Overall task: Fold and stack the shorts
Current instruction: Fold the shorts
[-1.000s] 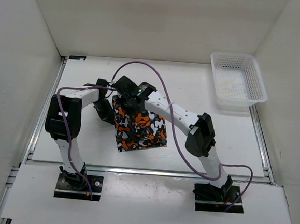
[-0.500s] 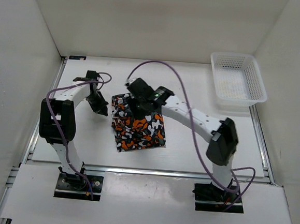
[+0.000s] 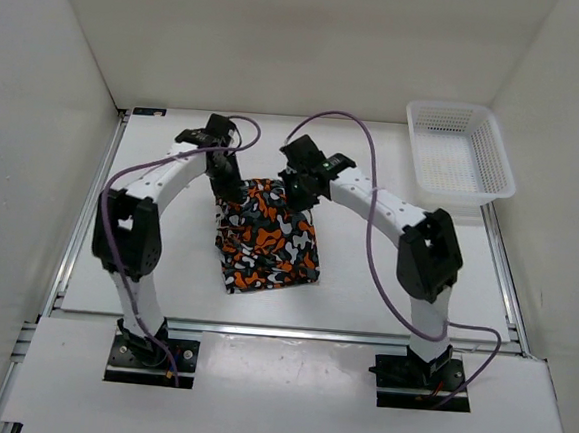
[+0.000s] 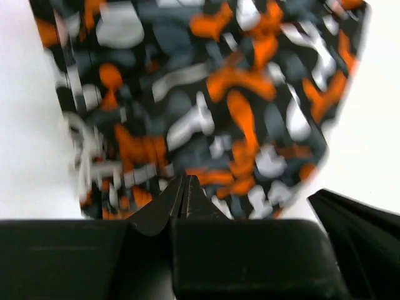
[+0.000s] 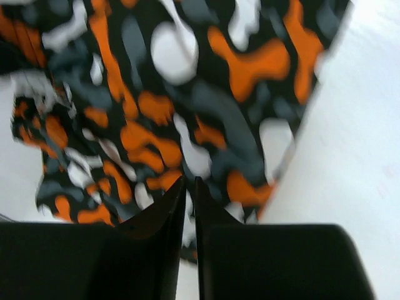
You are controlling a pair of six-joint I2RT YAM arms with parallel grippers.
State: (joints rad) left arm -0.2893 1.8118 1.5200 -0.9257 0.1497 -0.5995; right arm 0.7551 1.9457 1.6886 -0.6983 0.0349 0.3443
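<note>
A second ago both arms were bunched over the far-left corner of the shorts (image 3: 266,240). Half a second ago the left one had swung out over the bare table (image 3: 156,256) while the right sat on top of the cloth. Now they have split to either side: the left gripper (image 3: 222,179) is at the far-left corner and the right gripper (image 3: 299,192) at the far-right corner. The folded bundle lies mid-table in much the same spot, well apart from the white basket (image 3: 448,109) at the far right, and its far edge lies about where it did. Both grippers are shut above the shorts and most likely empty, so the stacking step is not yet started. The overhead view gives you the layout, one gripper per corner and the near edge lying flat, but the arms hide the fingertips there. The wrist cameras fill that in. On the left, the fingers (image 4: 159,215) are pressed together with no gap, tips right at the cloth's edge. On the right, the fingers (image 5: 162,215) are closed to a thin slit over the fabric. Neither view shows a pinched hem, so treat the grippers as most likely holding nothing. Both wrist pictures are smeared, which fits arms in motion, and neither shows the basket, but the left one shows part of the other arm at its lower right.
</note>
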